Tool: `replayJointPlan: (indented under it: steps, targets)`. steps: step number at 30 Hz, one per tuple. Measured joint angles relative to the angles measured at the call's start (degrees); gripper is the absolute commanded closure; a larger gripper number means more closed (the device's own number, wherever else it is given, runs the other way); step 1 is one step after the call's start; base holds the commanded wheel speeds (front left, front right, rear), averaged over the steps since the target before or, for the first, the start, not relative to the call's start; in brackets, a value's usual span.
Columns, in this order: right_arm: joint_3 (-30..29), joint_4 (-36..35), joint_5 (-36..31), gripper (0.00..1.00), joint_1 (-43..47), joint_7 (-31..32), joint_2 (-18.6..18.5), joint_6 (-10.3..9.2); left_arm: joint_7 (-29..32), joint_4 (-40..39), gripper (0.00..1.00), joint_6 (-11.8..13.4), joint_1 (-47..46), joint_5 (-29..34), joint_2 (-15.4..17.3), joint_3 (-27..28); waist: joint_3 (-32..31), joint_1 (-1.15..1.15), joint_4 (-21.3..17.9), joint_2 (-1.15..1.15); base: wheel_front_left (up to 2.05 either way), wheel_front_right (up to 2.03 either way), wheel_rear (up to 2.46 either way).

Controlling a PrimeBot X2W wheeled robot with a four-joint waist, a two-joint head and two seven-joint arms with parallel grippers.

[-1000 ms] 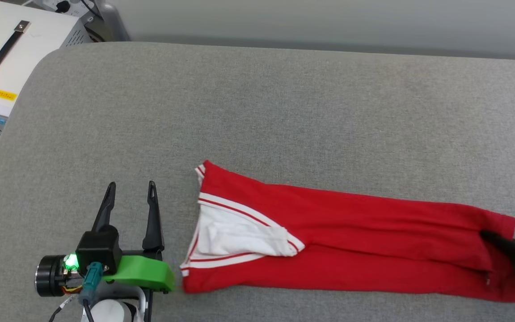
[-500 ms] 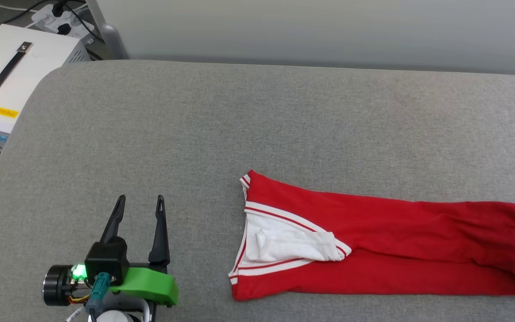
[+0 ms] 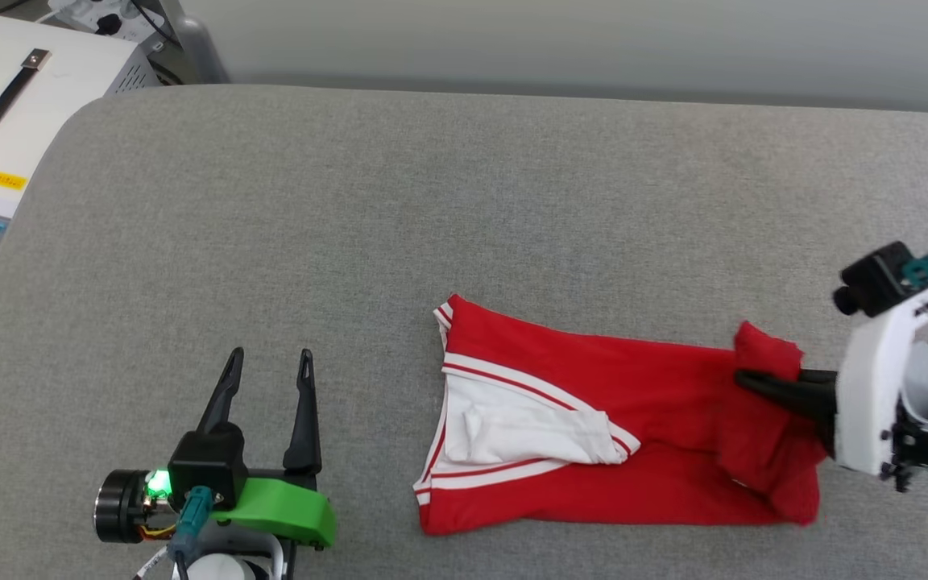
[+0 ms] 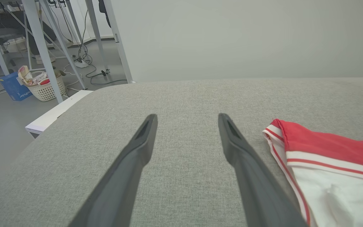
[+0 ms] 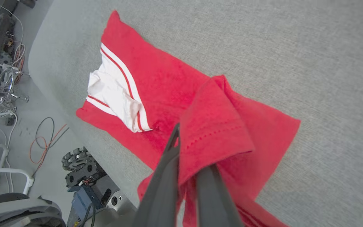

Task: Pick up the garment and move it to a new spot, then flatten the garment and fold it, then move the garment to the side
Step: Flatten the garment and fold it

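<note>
right hand (image 3: 746, 379) tight on raised hem edge of the garment (image 3: 633, 387); left hand (image 3: 271, 354) agape, broad grey surface (image 3: 432, 201) beyond

- the garment (image 3: 657, 419), a red shirt with a white sleeve trimmed in red-and-white stripes, lies folded in a long narrow band on the grey padded surface (image 3: 432, 201).
- its right end is raised, doubled back over itself and pinched by the right end effector (image 3: 746, 379).
</note>
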Motion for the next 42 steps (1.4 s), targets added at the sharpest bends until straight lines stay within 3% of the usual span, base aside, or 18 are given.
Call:
replayJointPlan:
  steps: [7, 15, 22, 27, 28, 29, 30, 37, 42]
  targets:
    - [7.33, 2.18, -6.15, 1.0, -9.19, 3.71, 11.77, 0.0, 0.0, 0.74, 0.0, -0.96, -2.36, 1.09, -1.58, 0.44, 2.85, 0.0, 1.53, 0.0, 0.0, 0.0, 0.0]
    - [12.0, 10.67, -8.46, 1.0, -15.99, 1.41, 21.21, 0.0, 0.0, 0.9, 0.0, -1.48, -3.88, 1.54, -2.6, 1.04, 5.34, 0.01, 2.56, 0.0, 0.0, 0.0, 0.0]
    - [18.47, 21.58, -11.02, 1.0, -18.41, -0.37, 25.36, 0.0, 0.0, 1.09, 0.0, -1.97, -5.63, 2.0, -3.44, 0.98, 7.75, 0.01, 3.15, 0.0, 0.0, 0.0, 0.0]
    - [21.2, 24.41, -11.25, 1.0, -19.76, -3.86, 26.17, 0.01, 0.0, 1.48, 0.0, -1.96, -5.97, 2.22, -3.7, 1.23, 8.25, 0.01, 3.29, 0.0, 0.0, 0.0, 0.0]
    - [21.7, 24.37, -11.06, 0.83, -19.92, -4.95, 26.16, 0.01, 0.0, 1.53, 0.0, -1.97, -5.94, 2.31, -3.71, 1.46, 8.12, 0.01, 3.17, 0.0, 0.0, 0.0, 0.0]
    - [22.18, 24.25, -11.07, 0.58, -19.97, -6.33, 26.03, 0.01, 0.0, 1.63, 0.0, -1.97, -5.89, 2.41, -3.72, 1.72, 7.91, 0.01, 3.03, 0.0, 0.0, 0.0, 0.0]
    - [22.57, 23.96, -11.05, 0.0, -19.98, -7.51, 25.81, 0.01, 0.0, 1.74, 0.0, -1.97, -5.87, 2.42, -3.74, 1.93, 7.65, 0.01, 2.9, 0.0, 0.0, 0.0, 0.0]
    - [22.46, 14.37, -10.02, 0.0, -19.98, -19.92, 19.83, 0.0, 0.0, 1.87, 0.0, -2.48, -4.53, 2.59, -3.76, 3.15, 4.42, 0.01, 1.44, 0.0, 0.0, 0.0, 0.0]
    - [18.67, 12.99, -15.63, 0.0, -19.22, -31.86, 14.15, 0.0, 0.0, 1.78, 0.0, -2.99, -3.25, 3.0, -3.69, 3.99, 2.03, 0.01, -0.25, 0.0, 0.0, 0.0, 0.0]
